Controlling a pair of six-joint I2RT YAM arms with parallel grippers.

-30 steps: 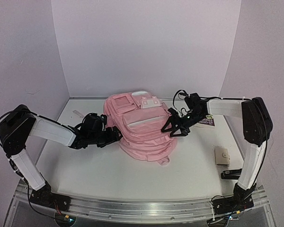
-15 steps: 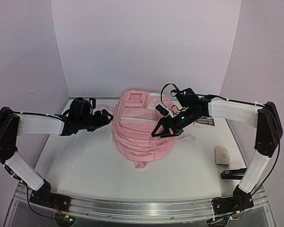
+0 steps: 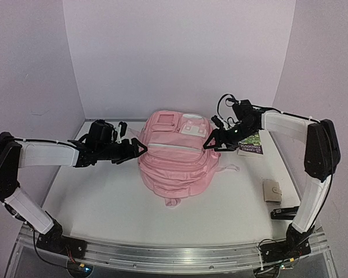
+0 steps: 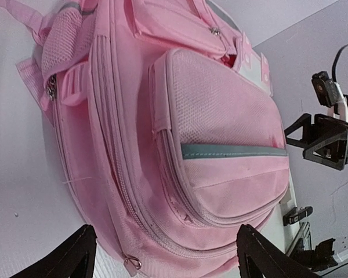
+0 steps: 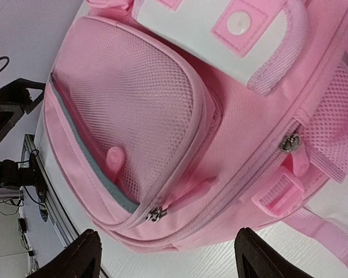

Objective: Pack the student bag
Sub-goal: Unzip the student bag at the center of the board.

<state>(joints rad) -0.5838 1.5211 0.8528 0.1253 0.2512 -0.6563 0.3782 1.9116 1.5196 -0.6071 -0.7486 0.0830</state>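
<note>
The white tabletop (image 3: 104, 197) carries the pink student bag (image 3: 177, 156), which lies flat near its middle, pockets up. Toward the back right, beside the bag, lies a printed packet (image 3: 251, 145) with green and dark colours. A small beige wallet (image 3: 272, 190) rests near the right edge, and a black object (image 3: 283, 213) lies just in front of it.
</note>
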